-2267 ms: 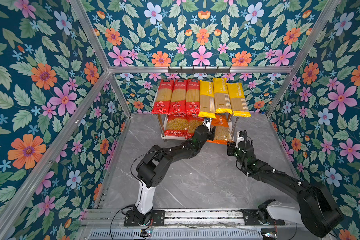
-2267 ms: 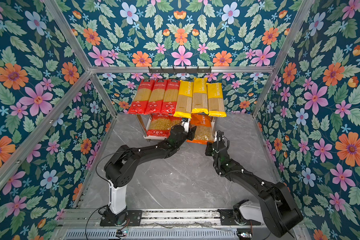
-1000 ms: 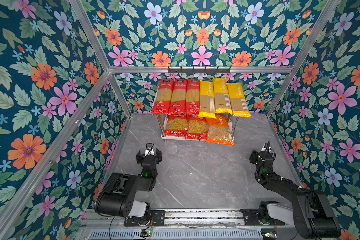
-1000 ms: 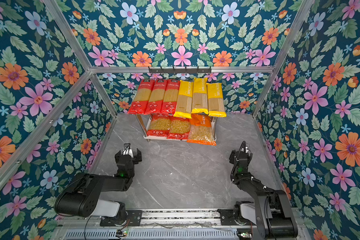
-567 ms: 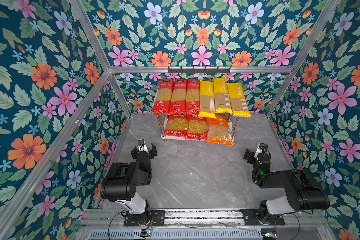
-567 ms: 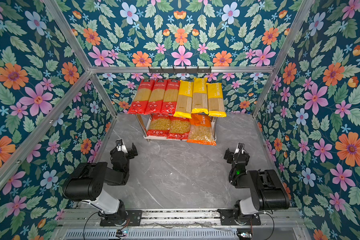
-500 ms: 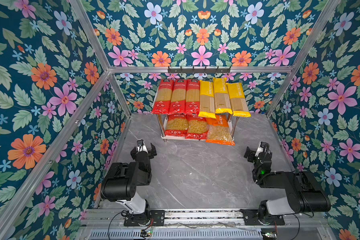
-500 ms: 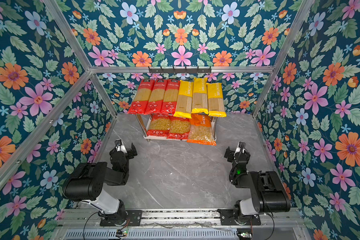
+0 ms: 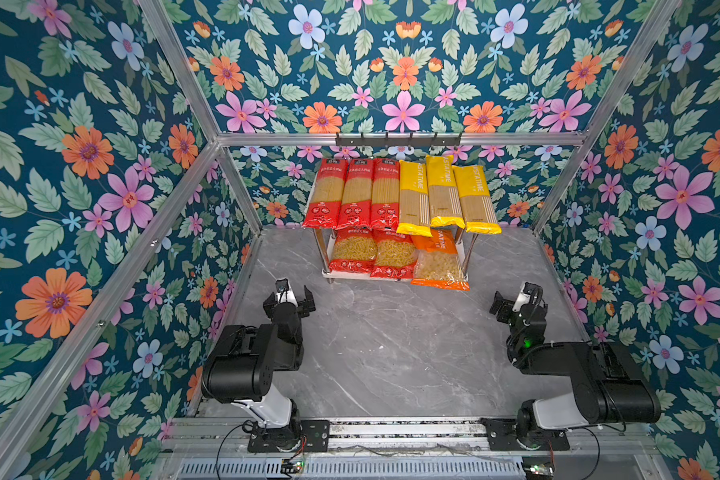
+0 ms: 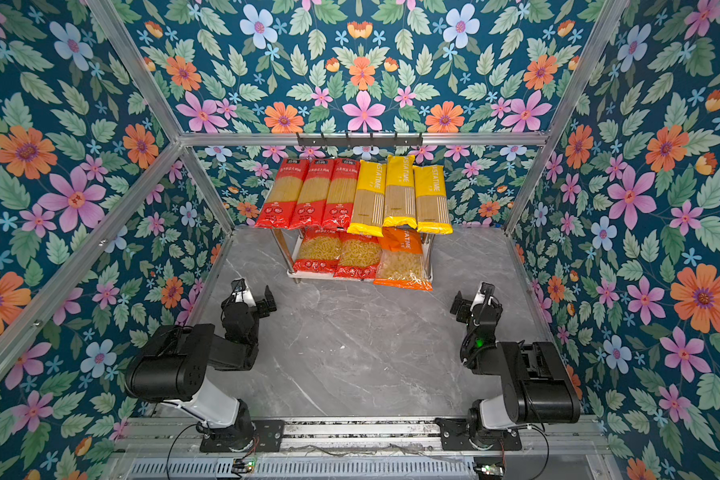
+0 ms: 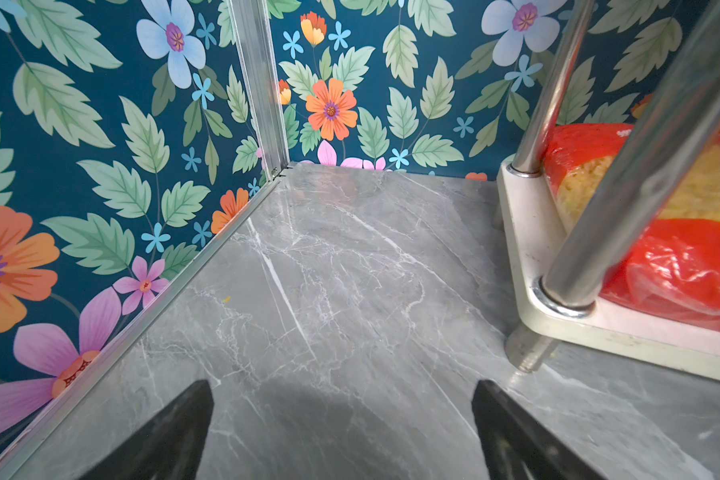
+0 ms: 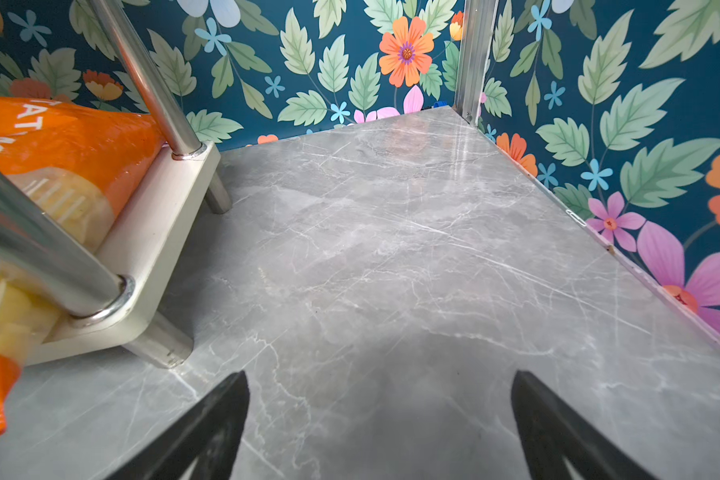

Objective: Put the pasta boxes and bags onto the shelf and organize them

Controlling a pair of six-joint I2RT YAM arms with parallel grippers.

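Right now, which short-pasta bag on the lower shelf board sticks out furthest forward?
The orange plastic bag, at the right end; the two red bags beside it stop short.

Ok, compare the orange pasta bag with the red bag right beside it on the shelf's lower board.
The orange bag sits at the row's right end; the red bag sits in the middle. The orange bag looks longer than the red bag. The orange bag's front end overhangs the lower board; the red bag ends within it. Both lie flat and hold short pasta.
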